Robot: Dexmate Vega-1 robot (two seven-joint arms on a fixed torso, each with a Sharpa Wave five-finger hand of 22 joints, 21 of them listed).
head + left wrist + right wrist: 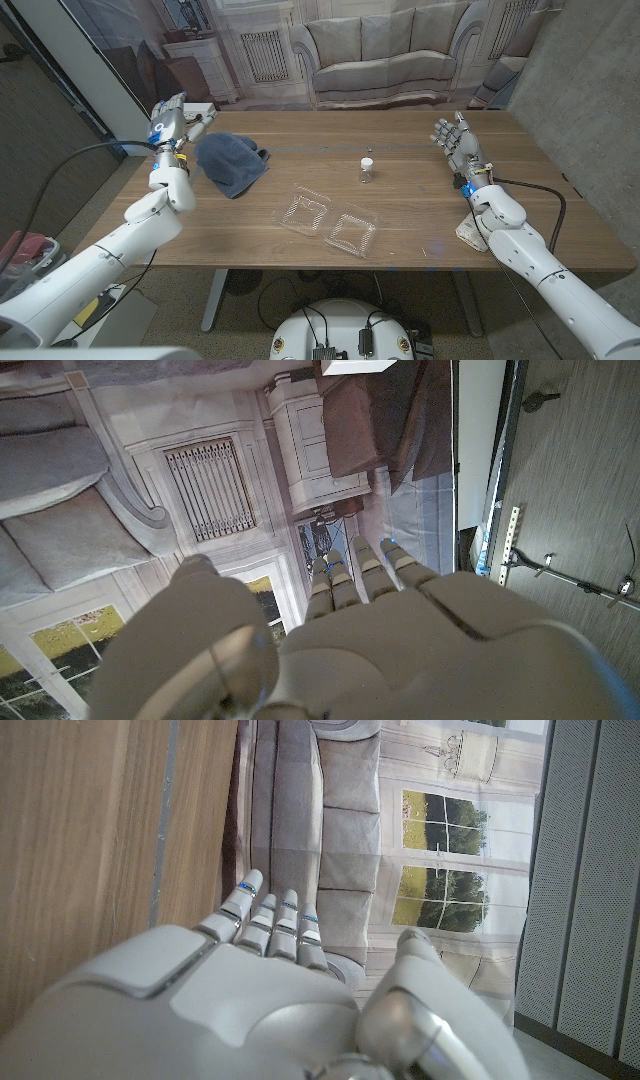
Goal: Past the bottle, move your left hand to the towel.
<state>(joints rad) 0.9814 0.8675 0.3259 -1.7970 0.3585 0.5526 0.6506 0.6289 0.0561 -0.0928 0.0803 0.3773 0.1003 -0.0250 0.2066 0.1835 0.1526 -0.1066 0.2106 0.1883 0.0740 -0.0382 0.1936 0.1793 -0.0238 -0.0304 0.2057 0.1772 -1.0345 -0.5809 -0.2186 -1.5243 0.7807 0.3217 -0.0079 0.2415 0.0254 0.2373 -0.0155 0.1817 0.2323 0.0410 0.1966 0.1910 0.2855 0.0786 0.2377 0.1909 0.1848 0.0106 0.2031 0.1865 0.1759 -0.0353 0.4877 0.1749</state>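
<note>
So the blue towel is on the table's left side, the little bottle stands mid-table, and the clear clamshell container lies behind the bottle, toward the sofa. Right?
Not quite. The head view shows the clamshell container in front of the bottle, toward the robot, not toward the sofa. The blue towel on the left and the bottle mid-table are as you said.
</note>
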